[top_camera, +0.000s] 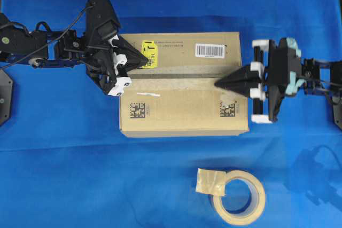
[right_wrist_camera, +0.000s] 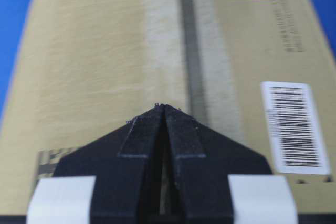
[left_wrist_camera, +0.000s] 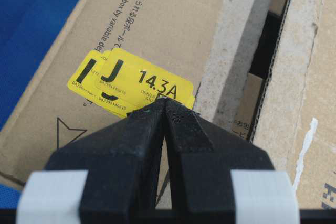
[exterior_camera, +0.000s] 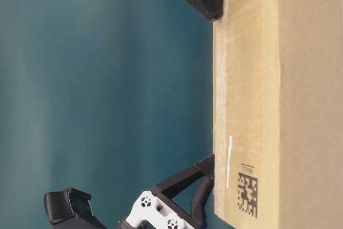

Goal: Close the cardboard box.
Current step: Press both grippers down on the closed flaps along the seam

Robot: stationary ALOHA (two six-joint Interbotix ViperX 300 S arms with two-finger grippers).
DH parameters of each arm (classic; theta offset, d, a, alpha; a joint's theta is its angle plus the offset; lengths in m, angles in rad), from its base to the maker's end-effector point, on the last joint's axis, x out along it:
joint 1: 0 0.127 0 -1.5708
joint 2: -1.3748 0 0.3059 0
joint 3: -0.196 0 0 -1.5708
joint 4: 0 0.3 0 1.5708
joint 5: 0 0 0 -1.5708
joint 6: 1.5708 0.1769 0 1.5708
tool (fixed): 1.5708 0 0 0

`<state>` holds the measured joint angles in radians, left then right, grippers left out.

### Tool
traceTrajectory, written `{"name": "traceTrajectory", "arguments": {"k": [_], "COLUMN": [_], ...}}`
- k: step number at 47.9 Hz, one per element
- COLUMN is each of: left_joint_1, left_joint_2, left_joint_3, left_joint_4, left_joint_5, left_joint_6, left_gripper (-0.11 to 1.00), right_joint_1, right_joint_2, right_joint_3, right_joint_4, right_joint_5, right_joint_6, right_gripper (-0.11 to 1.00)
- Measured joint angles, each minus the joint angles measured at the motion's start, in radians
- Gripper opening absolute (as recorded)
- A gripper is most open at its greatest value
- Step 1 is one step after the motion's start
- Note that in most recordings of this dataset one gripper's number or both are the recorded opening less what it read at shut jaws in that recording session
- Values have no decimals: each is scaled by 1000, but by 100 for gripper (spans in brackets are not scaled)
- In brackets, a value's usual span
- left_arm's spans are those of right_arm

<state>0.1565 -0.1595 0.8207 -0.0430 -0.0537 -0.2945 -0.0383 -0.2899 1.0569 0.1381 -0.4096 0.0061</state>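
though the cardboard box looks closed, its seam gap shows a sliver of the interior.

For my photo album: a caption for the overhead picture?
Two shut tools press the cardboard box flaps down.

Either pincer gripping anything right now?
Nothing held. Left pincer and right pincer are both shut empty, tips over the cardboard box flaps near the seam.

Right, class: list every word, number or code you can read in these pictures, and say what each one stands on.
"J" and "14.3A": yellow sticker on the cardboard box.
"this box by variable": part of a printed line on the box flap; the rest, with Japanese characters, is cut off.
Barcode label: digits too small.
Square codes: not readable.
Sticker's small print: blurred.
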Motion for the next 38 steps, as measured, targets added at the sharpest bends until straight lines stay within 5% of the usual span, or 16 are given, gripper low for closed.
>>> {"name": "traceTrajectory", "arguments": {"k": [29, 38], "left_joint_1": [-29, -60], "left_joint_2": [-26, -43], "left_joint_3": [48, 75], "left_joint_4": [2, 2], "left_joint_5": [-77, -147], "left_joint_6": [14, 64], "left_gripper": [0, 0], "right_joint_1": [-29, -29], "right_joint_2": [60, 60], "right_joint_3": [-15, -15], "right_joint_4": [0, 2], "right_joint_5": [-3, -3], "right_joint_6": [-2, -2], "right_gripper": [0, 0]}}
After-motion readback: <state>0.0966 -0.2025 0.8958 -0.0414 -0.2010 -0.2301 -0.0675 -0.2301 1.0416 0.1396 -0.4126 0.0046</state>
